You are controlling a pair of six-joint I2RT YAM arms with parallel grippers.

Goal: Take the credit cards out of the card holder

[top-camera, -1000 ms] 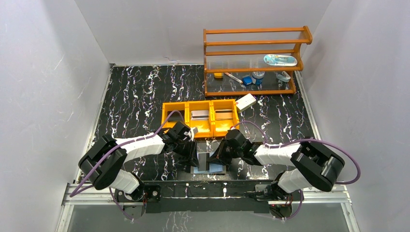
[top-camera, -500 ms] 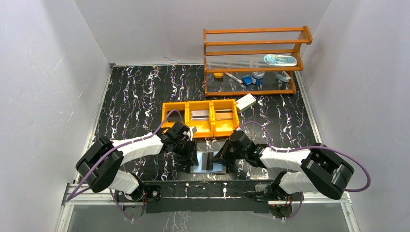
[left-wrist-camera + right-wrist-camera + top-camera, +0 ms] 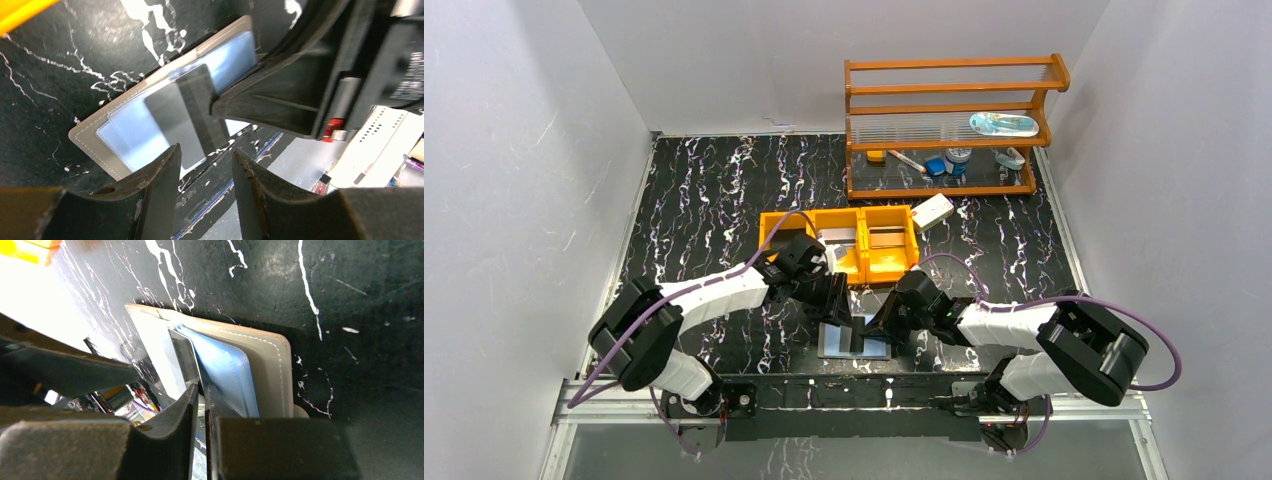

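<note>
Right wrist view: the right gripper point(image 3: 201, 392) has its fingers pressed almost together, pinching the edge of a dark credit card point(image 3: 181, 352). The card rises out of the card holder point(image 3: 272, 355), which lies spread open directly beneath the fingers, its pale blue-grey inner flap touching the card.

From the left wrist view, the left gripper point(image 3: 205, 150) hangs just above the holder's far-left part. Its fingers are slightly spread with nothing between them, close to the card but not touching it.

Seen from overhead, the holder rests flat on the black marbled table point(image 3: 704, 200) near its front edge, between the two arms.

Just beyond the left gripper sits the orange tray point(image 3: 889, 272). A silvery card point(image 3: 839, 238) lies in its middle compartment and a brownish card point(image 3: 886, 237) in its right one. A white box point(image 3: 932, 212) lies beside the tray's far-right corner.
</note>
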